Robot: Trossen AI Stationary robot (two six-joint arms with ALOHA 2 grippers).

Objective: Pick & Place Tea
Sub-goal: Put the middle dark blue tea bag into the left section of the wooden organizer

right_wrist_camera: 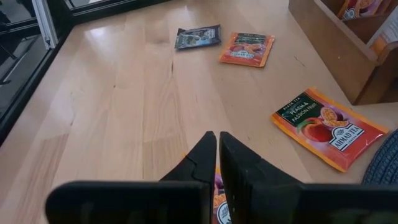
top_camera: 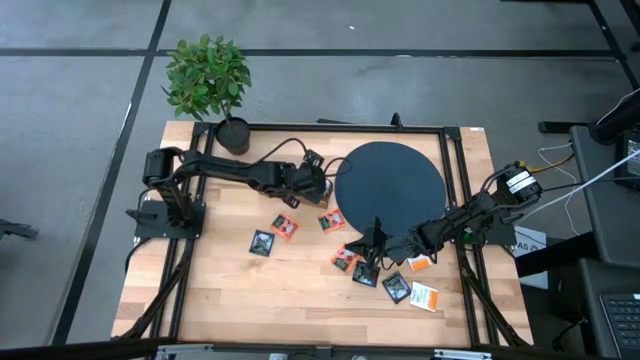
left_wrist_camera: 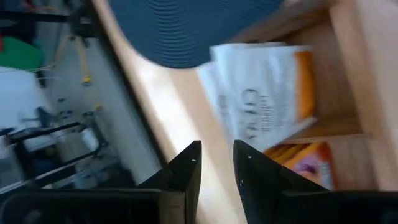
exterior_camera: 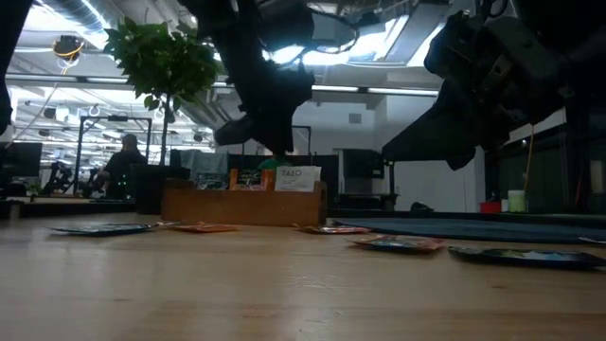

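Potted plant [top_camera: 208, 80] at table corner, black disc [top_camera: 390, 180] beside wooden tray [exterior_camera: 243, 203]

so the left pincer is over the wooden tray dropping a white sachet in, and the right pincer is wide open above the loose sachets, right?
Not quite. The right pincer is shut, its fingers pressed together in the right wrist view. The rest holds: the left pincer is over the wooden tray, with a white sachet in it.
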